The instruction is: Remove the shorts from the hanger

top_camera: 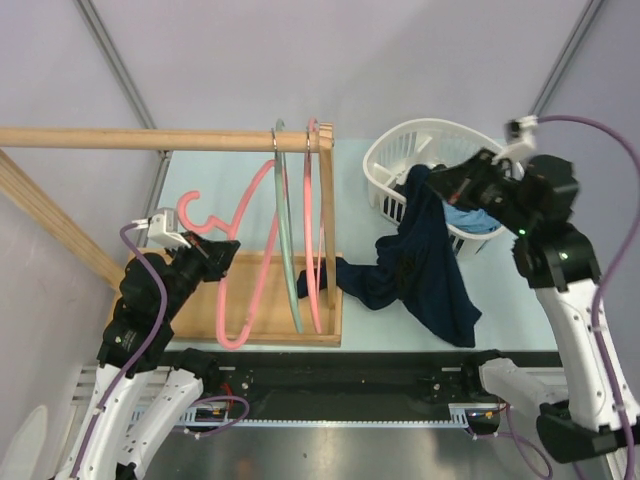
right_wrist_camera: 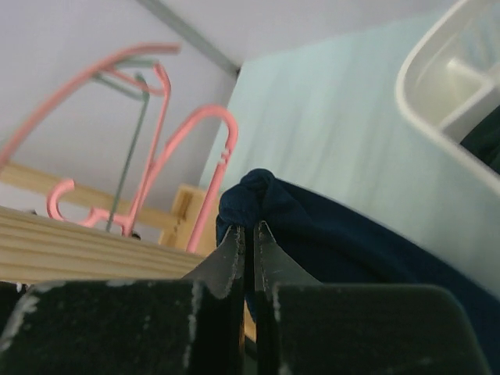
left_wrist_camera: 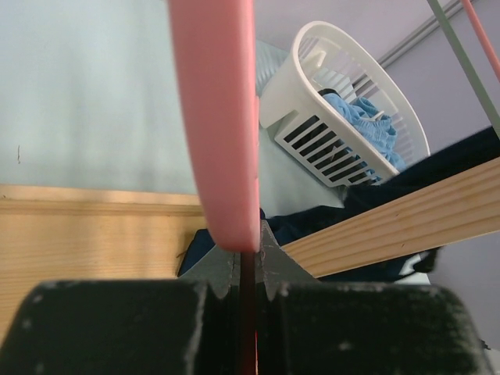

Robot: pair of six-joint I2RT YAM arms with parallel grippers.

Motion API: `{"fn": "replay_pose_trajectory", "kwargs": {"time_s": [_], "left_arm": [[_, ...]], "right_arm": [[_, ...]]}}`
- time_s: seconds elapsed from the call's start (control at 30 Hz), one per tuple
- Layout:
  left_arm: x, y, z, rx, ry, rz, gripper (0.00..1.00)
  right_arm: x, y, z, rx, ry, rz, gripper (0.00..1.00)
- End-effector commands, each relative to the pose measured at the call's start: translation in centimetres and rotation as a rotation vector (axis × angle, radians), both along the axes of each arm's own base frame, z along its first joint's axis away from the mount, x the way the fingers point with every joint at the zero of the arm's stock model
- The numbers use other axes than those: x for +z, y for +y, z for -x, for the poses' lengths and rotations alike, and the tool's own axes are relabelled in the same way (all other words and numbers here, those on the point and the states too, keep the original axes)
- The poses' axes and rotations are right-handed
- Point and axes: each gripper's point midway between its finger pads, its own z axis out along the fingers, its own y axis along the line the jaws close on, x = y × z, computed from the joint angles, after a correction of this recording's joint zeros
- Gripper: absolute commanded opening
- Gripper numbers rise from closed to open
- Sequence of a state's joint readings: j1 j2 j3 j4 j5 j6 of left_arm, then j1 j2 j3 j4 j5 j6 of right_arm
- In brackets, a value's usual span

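My right gripper [top_camera: 438, 186] is shut on a bunched edge of dark navy shorts [top_camera: 425, 275] and holds it up beside the basket. The shorts drape down to the table, and their far end reaches the hanging hangers. In the right wrist view the navy fabric [right_wrist_camera: 328, 234] sits pinched between my right gripper's [right_wrist_camera: 248, 228] closed tips. My left gripper [top_camera: 222, 248] is shut on a bare pink hanger [top_camera: 188, 200], held off the rod over the rack's base. The same hanger [left_wrist_camera: 223, 117] shows in the left wrist view, clamped in my left gripper [left_wrist_camera: 248, 236].
A wooden rack [top_camera: 100, 138] has a rod holding a green hanger [top_camera: 283, 200] and a second pink hanger [top_camera: 313, 170]. A white basket [top_camera: 400, 135] at the back right holds light blue shorts [top_camera: 470, 216]. They also show in the left wrist view [left_wrist_camera: 367, 125].
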State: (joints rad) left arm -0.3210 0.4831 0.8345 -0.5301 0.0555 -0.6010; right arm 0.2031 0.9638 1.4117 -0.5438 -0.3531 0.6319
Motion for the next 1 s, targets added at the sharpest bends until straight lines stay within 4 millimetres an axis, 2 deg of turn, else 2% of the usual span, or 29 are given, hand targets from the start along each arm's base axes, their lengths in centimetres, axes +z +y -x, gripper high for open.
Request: {"fn": "replay_pose_trajectory", "kwargs": {"time_s": [0.0,0.03,0.1,0.13,0.23,0.27,0.4,0.47,0.5,0.53,0.6,0.63,0.67,0.73,0.77,0.8,0.83,0.87,0.93,0.97], "left_arm": [[1.6,-0.2,0.4,-0.013,-0.043,0.039,0.00],[1.7,-0.2,0.5,-0.014,-0.044,0.041,0.00],[1.6,-0.3,0.5,-0.021,-0.038,0.044,0.01],[1.6,-0.3,0.6,-0.023,-0.037,0.042,0.00],[1.5,-0.3,0.7,-0.026,-0.032,0.038,0.00],[1.5,-0.3,0.8,-0.026,-0.032,0.038,0.00],[1.0,-0.4,0.7,-0.029,-0.026,0.041,0.00],[0.6,-0.7,0.7,-0.040,-0.018,0.047,0.00],[0.6,-0.7,0.6,-0.042,-0.016,0.048,0.00],[0.4,-0.8,0.6,-0.047,-0.011,0.049,0.00],[0.4,-0.9,0.6,-0.053,-0.008,0.048,0.00],[0.3,-0.9,0.6,-0.054,-0.005,0.042,0.00],[0.4,-0.9,0.6,-0.054,-0.007,0.043,0.00],[0.3,-1.0,0.7,-0.057,-0.007,0.042,0.00],[0.3,-1.0,0.7,-0.058,-0.006,0.044,0.00],[0.4,-1.0,0.7,-0.060,-0.009,0.045,0.00],[0.3,-1.0,0.7,-0.061,-0.008,0.043,0.00],[0.3,-1.0,0.7,-0.062,-0.010,0.040,0.00],[0.3,-1.1,0.7,-0.066,-0.006,0.040,0.01],[0.2,-1.1,0.7,-0.068,-0.005,0.040,0.00]], "right_arm": [[0.9,3.4,-0.1,0.041,-0.076,0.038,0.00],[-0.9,4.4,-0.8,0.060,-0.031,0.076,0.00],[-2.9,5.7,-1.2,0.071,0.012,0.129,0.00],[-5.0,6.1,-1.6,0.075,0.059,0.186,0.00],[-9.9,6.2,-1.8,0.049,0.175,0.311,0.00],[-12.3,6.3,-2.0,0.043,0.226,0.364,0.01],[-17.2,5.7,-1.3,0.014,0.333,0.498,0.05],[-18.6,5.9,-0.3,0.021,0.356,0.544,0.06],[-20.2,5.6,0.2,0.018,0.382,0.577,0.07],[-20.8,5.9,0.6,0.032,0.391,0.583,0.08],[-22.2,6.0,1.5,0.064,0.416,0.593,0.19],[-23.6,5.6,2.1,0.070,0.446,0.613,0.26],[-24.0,5.4,2.3,0.066,0.455,0.616,0.45],[-25.3,4.6,2.9,0.042,0.481,0.623,0.66],[-25.6,4.2,2.9,0.025,0.488,0.619,0.84],[-25.9,3.7,2.9,0.005,0.497,0.619,0.94],[-26.0,3.5,2.9,-0.005,0.497,0.603,1.00],[-27.1,2.9,3.0,-0.013,0.530,0.595,1.00],[-27.8,2.7,2.8,-0.007,0.537,0.564,1.00],[-28.9,2.5,3.3,0.012,0.565,0.554,1.00]]}}
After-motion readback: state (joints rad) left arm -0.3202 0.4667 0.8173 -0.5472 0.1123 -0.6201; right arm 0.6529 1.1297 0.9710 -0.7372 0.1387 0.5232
